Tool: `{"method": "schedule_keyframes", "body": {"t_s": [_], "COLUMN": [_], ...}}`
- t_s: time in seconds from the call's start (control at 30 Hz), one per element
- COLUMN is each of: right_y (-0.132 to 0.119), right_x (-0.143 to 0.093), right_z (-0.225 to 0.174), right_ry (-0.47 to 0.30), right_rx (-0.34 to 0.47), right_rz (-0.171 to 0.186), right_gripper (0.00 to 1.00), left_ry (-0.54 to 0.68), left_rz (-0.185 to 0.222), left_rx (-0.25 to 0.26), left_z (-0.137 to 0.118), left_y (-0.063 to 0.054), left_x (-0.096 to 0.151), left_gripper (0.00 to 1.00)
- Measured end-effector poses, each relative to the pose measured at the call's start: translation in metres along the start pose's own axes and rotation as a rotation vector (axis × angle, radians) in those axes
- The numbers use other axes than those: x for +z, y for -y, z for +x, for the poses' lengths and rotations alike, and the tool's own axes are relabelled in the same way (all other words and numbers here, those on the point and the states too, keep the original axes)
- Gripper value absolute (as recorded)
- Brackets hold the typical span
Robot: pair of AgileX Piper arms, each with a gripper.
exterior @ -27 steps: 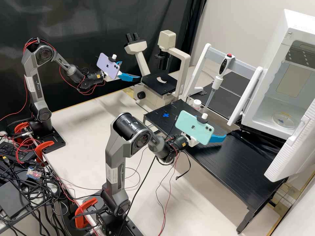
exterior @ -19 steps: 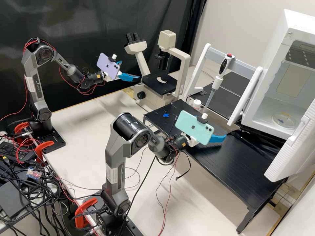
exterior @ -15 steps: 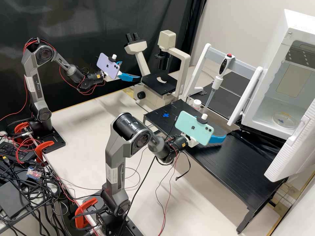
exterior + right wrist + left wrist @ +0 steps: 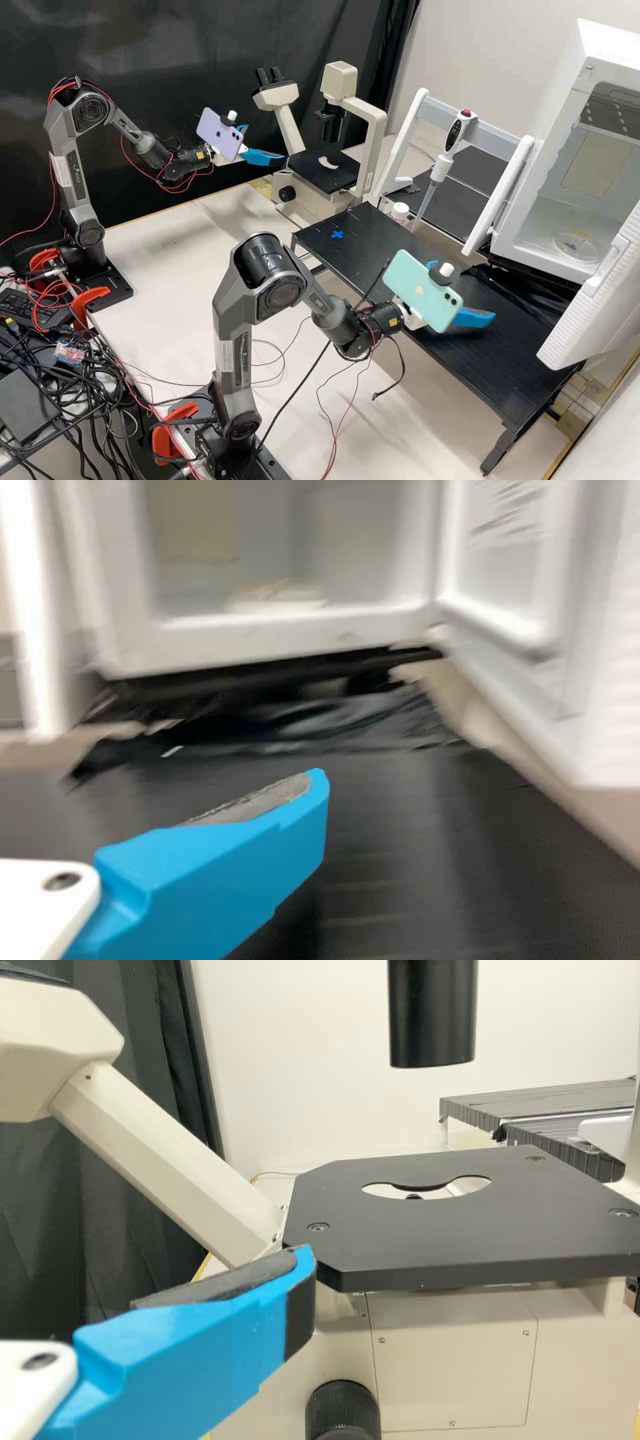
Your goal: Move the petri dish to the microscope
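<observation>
Well, fingers apart, the right gripper (image 4: 467, 291) hung over the black surface (image 4: 467, 363) while the petri dish (image 4: 577, 245) sat inside the white chamber (image 4: 610, 50)!

Cream microscope (image 4: 339, 81), mint phone (image 4: 415, 287), lilac phone (image 4: 220, 135), blue cross (image 4: 337, 234)

In the high view, the white door (image 4: 587, 307) is cut off at three o'clock. The right wrist view's dish (image 4: 278, 598) is blurred.
</observation>
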Motion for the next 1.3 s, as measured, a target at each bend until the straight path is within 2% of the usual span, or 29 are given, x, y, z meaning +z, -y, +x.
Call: {"method": "schedule_keyframes", "body": {"t_s": [0.13, 0.63, 0.83, 1.03, 1.1, 1.2, 1.3], "right_y": [-0.020, -0.057, -0.058, -0.050, -0.046, -0.041, -0.034], "right_x": [0.002, -0.020, -0.036, -0.053, -0.055, -0.054, -0.051], "right_z": [0.021, 0.092, 0.120, 0.154, 0.165, 0.179, 0.193], "right_ry": [-0.012, 0.004, -0.030, -0.051, -0.045, -0.033, -0.016], "right_rx": [0.068, 0.170, 0.171, 0.132, 0.113, 0.098, 0.071], "right_rz": [0.005, 0.027, 0.012, -0.027, -0.045, -0.055, -0.085], "right_gripper": [1.00, 1.00, 1.00, 1.00, 1.00, 1.00, 1.00], "left_ry": [0.000, 0.000, 0.000, 0.000, 0.000, 0.000, 0.000], "left_rz": [0.000, 0.000, 0.000, 0.000, 0.000, 0.000, 0.000], "left_rx": [0.000, 0.000, 0.000, 0.000, 0.000, 0.000, 0.000], "left_z": [0.000, 0.000, 0.000, 0.000, 0.000, 0.000, 0.000], "left_y": [0.000, 0.000, 0.000, 0.000, 0.000, 0.000, 0.000], "left_x": [0.000, 0.000, 0.000, 0.000, 0.000, 0.000, 0.000], "left_gripper": [1.00, 1.00, 1.00, 1.00, 1.00, 1.00, 1.00]}}
